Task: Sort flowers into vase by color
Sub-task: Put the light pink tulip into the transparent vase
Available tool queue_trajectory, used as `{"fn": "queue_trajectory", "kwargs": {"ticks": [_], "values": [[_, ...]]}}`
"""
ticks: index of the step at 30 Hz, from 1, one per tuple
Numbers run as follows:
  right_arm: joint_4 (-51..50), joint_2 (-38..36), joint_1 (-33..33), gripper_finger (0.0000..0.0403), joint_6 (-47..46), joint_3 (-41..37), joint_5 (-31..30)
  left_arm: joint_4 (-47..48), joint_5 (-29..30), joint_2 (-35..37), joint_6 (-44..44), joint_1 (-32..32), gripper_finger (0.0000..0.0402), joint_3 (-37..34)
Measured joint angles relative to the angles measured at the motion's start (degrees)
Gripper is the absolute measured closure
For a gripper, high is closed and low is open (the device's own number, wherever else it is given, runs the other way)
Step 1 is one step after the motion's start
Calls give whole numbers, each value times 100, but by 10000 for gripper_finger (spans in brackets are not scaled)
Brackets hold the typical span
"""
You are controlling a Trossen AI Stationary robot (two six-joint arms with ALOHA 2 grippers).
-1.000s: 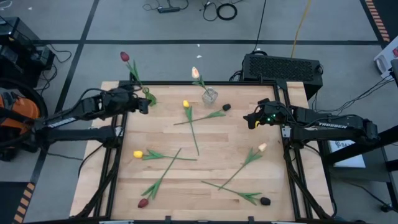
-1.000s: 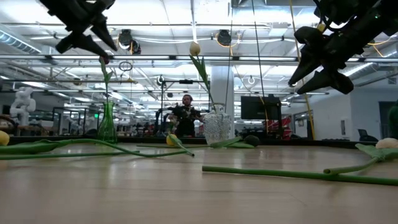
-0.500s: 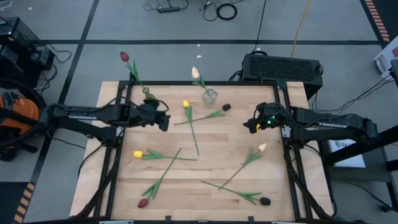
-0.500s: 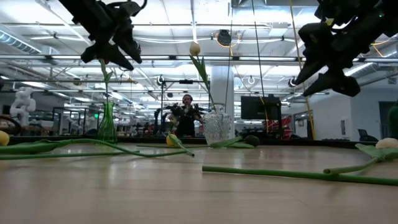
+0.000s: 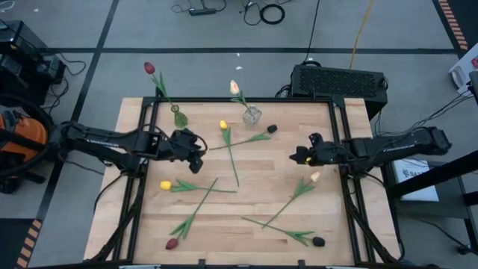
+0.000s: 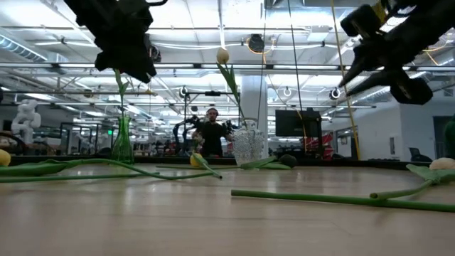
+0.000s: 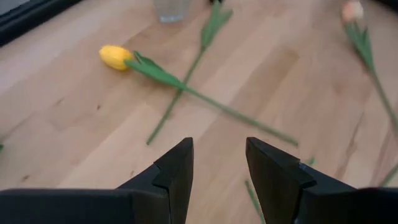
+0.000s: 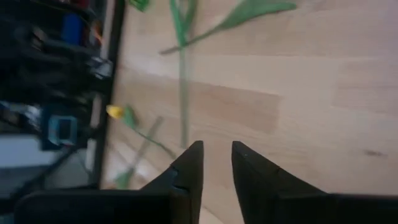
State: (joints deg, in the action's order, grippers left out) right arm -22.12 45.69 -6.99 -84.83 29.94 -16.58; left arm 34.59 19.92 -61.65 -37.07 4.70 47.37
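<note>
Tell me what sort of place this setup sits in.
Probably a large robotics lab or workshop hall: exposed ceiling pipes and lights, cables on the floor, and a person at a workstation behind the wooden table.

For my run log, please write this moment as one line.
left gripper: open, empty, above table | right gripper: gap between fingers, empty, above table | dark red tulip: in green glass vase | cream tulip: in clear glass vase

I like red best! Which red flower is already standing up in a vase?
The dark red tulip at the table's far left corner, standing in the green vase. The other red one lies flat near the front edge.
</note>
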Motion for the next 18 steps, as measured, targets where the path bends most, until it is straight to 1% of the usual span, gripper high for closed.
{"fn": "queue_trajectory", "kwargs": {"ticks": [2, 4, 7, 9, 11, 14, 18], "values": [[173, 297, -206, 346, -281, 133, -240, 164, -12, 0, 13, 119, 246, 0], [144, 713, -383, 365, -510, 387, -369, 295, -15, 0, 9, 215, 246, 0], [-230, 1462, -611, 390, -786, 1008, -415, 412, -18, 2, 40, 338, 246, 0], [-762, 1990, -758, 399, -1012, 1538, -410, 468, -18, 2, 147, 376, 246, 0], [-1434, 2505, -913, 400, -1291, 2137, -387, 580, -71, 2, 261, 397, 246, 0], [-2625, 3225, -1126, 399, -1780, 3032, -119, 696, -203, 2, 469, 397, 246, 0], [-3985, 4006, -1414, 402, -2634, 3925, 0, 927, -352, 2, 653, 397, 246, 0]]}}
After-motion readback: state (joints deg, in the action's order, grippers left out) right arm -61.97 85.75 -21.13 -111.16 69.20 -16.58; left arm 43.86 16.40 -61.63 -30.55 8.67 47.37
